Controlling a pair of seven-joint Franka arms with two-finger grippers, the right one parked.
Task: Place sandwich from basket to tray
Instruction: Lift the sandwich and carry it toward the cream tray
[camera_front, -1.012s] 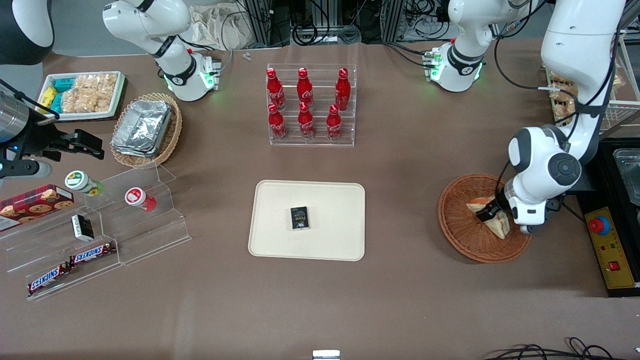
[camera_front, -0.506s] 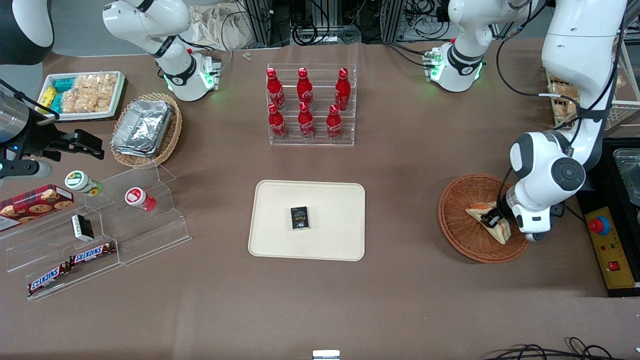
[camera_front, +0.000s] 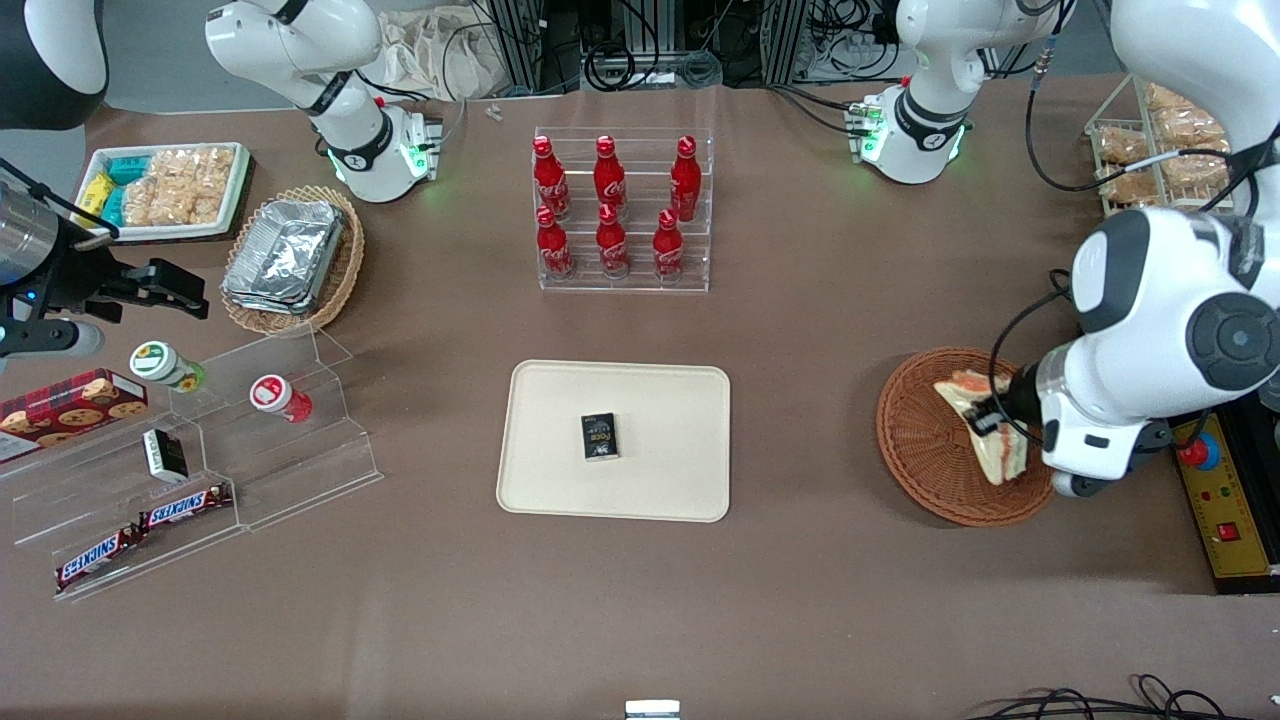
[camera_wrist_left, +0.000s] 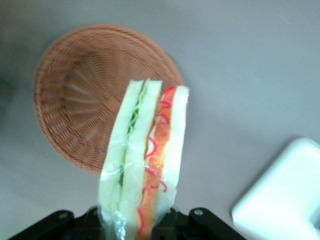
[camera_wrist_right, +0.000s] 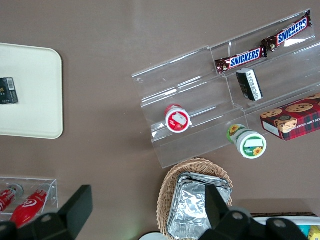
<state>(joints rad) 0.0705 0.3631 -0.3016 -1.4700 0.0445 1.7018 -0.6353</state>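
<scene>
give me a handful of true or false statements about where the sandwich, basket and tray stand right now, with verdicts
1. The end effector is shut on the sandwich. True.
2. The sandwich lies flat on the basket floor. False: the wrist view shows it lifted clear, with the basket well below it.
3. The tray holds a small black box. True.
4. The sandwich already hangs over the tray. False: it is above the basket, toward the working arm's end of the table.
5. The sandwich is in clear wrap. True: film shows around it in the wrist view.
6. The basket holds a second sandwich. False: only bare wicker shows.
</scene>
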